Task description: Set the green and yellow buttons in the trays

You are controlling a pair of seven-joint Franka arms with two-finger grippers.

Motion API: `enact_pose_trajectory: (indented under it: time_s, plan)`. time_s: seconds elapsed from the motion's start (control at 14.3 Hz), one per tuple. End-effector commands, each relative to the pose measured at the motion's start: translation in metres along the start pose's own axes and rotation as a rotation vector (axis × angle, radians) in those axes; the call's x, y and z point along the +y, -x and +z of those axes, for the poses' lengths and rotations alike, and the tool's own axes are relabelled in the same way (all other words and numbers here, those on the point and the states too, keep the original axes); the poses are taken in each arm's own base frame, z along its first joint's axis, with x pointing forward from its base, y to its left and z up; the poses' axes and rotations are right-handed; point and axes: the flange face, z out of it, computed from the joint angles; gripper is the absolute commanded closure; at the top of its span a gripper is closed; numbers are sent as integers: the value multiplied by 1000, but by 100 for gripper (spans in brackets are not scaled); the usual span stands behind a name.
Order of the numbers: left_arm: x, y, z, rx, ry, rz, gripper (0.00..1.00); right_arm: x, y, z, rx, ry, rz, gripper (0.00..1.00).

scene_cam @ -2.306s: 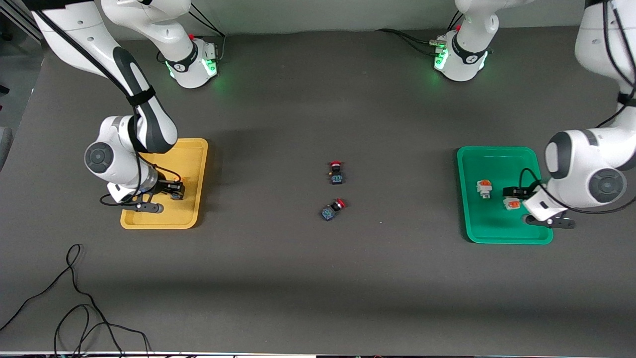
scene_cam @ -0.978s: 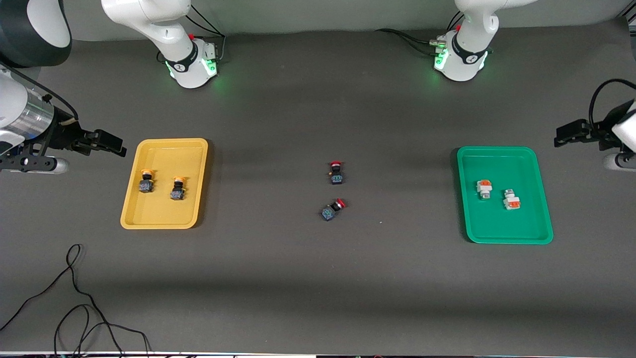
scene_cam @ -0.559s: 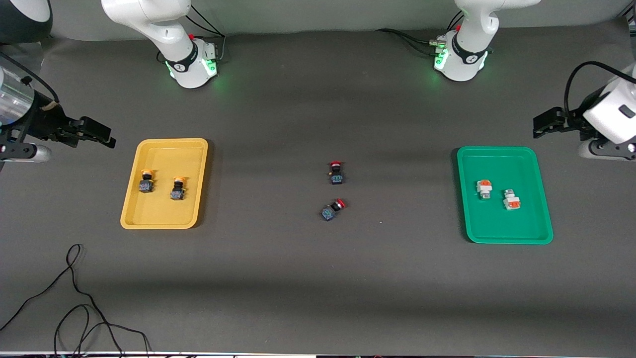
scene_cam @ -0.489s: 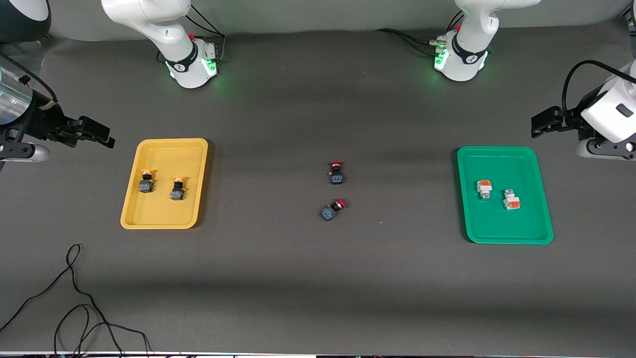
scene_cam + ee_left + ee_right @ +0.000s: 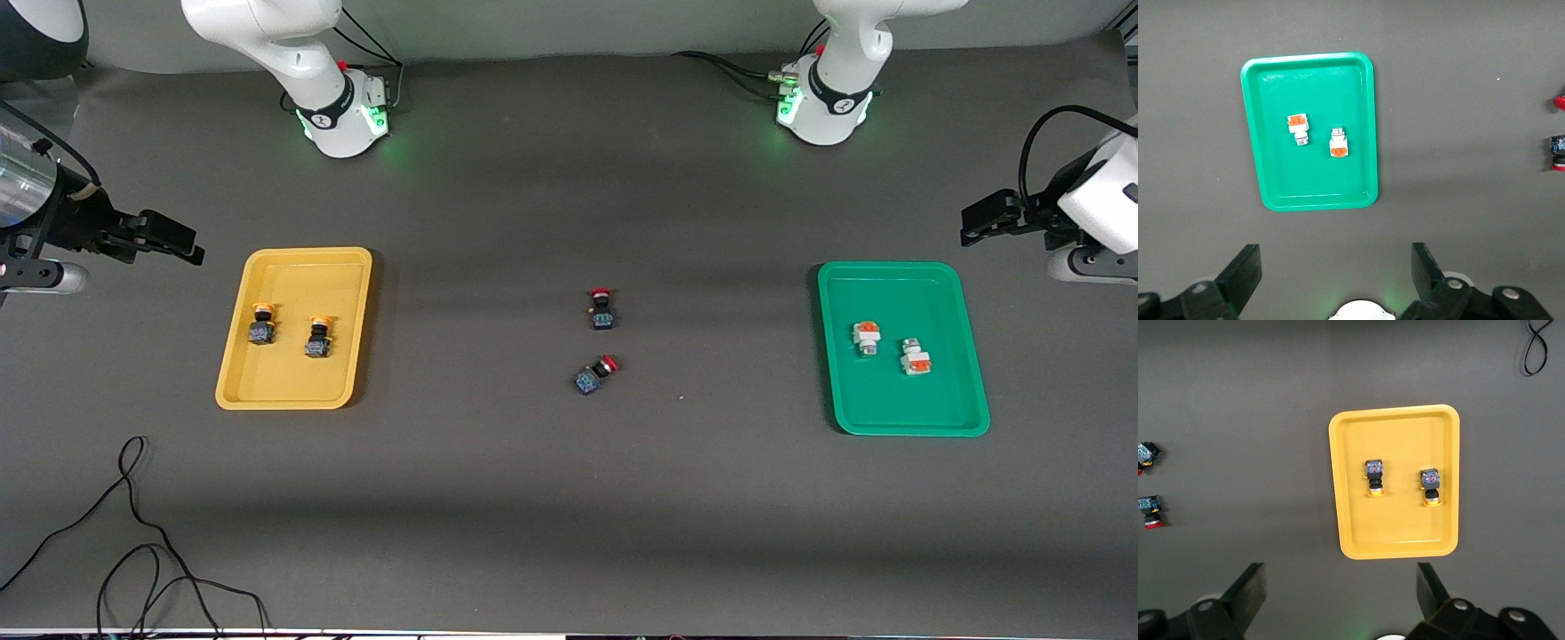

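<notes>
Nearest the front camera, a loose black cable (image 5: 133, 542) is lying coiled toward the right arm's end of the table. Farther back, the yellow tray (image 5: 293, 396) is holding both yellow buttons (image 5: 260, 324) side by side, and the green tray (image 5: 907, 422) is holding both green buttons (image 5: 866, 337) — all four are sitting apart from each other. Between the trays, two red buttons (image 5: 602, 308) are lying on the bare table. The right gripper (image 5: 164, 238) is hanging high beside the yellow tray, fingers spread wide, empty. The left gripper (image 5: 982, 218) is hanging above the table by the green tray — spread wide too.
</notes>
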Motion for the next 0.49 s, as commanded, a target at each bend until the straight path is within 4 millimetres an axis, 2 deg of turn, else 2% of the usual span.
enact_pose_trajectory:
  time_s: [0.0,0.42]
  plan:
    - [-3,8,-8,-2,13,12,0,0,-3,-7,-9,12,-10,0]
    - [-1,6,-7,3,14,15,0,0,-4,-6,-10,12,-13,0]
